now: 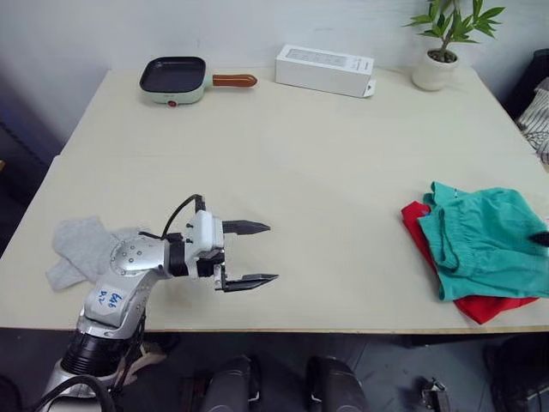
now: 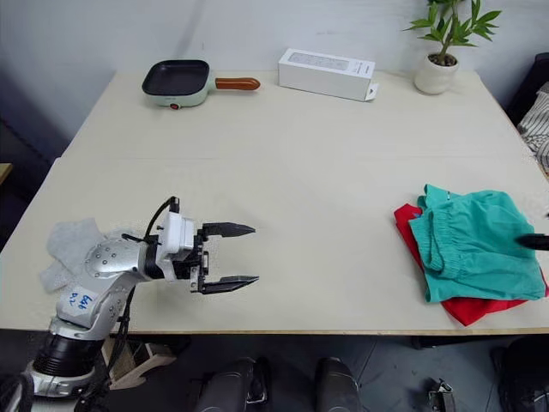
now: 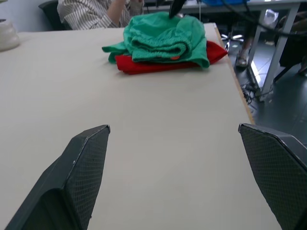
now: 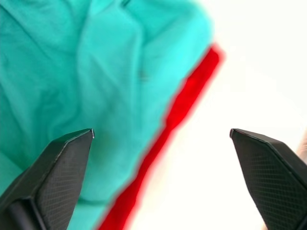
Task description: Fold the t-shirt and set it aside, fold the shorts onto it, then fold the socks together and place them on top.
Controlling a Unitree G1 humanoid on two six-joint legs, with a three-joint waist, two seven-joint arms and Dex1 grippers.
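Left pincer [image 1: 254, 254] released, empty, just beside light grey knit socks [image 1: 79, 247]. Right pincer [image 4: 160, 143] spread above teal shorts [image 1: 487, 240] on red t-shirt [image 1: 480, 306]. Better to align both socks before pinching.

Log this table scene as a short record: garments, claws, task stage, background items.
shirt: bright red cotton t-shirt, folded at the table's right edge
shorts: teal fabric shorts lying on the shirt
socks: light grey knit socks, near left, behind the left arm
left claw: open, empty, over bare table
right claw: open over the shorts
stage: socks not yet folded
far edge: green pan, white box, potted plant
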